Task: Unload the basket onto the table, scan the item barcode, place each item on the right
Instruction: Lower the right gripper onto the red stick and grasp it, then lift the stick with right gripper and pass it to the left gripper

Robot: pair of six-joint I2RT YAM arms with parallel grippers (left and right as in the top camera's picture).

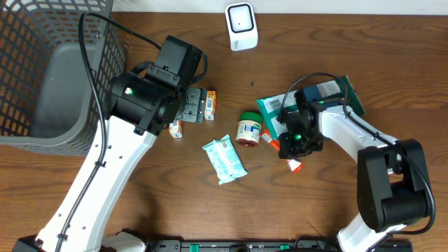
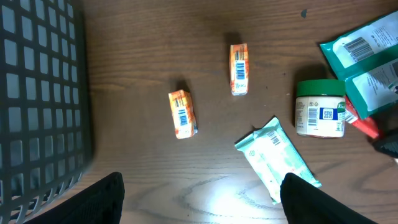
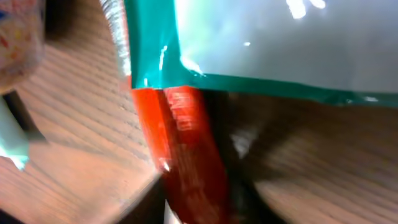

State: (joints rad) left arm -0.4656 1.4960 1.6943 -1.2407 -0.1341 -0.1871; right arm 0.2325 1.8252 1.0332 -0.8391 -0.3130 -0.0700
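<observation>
Nearest: red glossy tube (image 3: 186,168), right under right gripper (image 1: 292,148); hold not discernible. Pick-up step. Left gripper (image 2: 202,199) gaping, empty. Next: lifting, turning barcode toward white boxy scanner (image 1: 241,26).

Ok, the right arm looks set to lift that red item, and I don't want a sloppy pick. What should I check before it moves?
1. Right fingers at the red item: ok, they sit right over it.
2. Grip firm on it: cannot tell, the right wrist view is blurred.
3. Red item free of the green pouch: not ok, its upper end meets the pouch edge and may lie under it.
4. Scanner unobstructed: ok, nothing lies beside it.
5. Left fingers out of the way: ok, spread wide, nothing between them, across the table over the orange boxes.
</observation>
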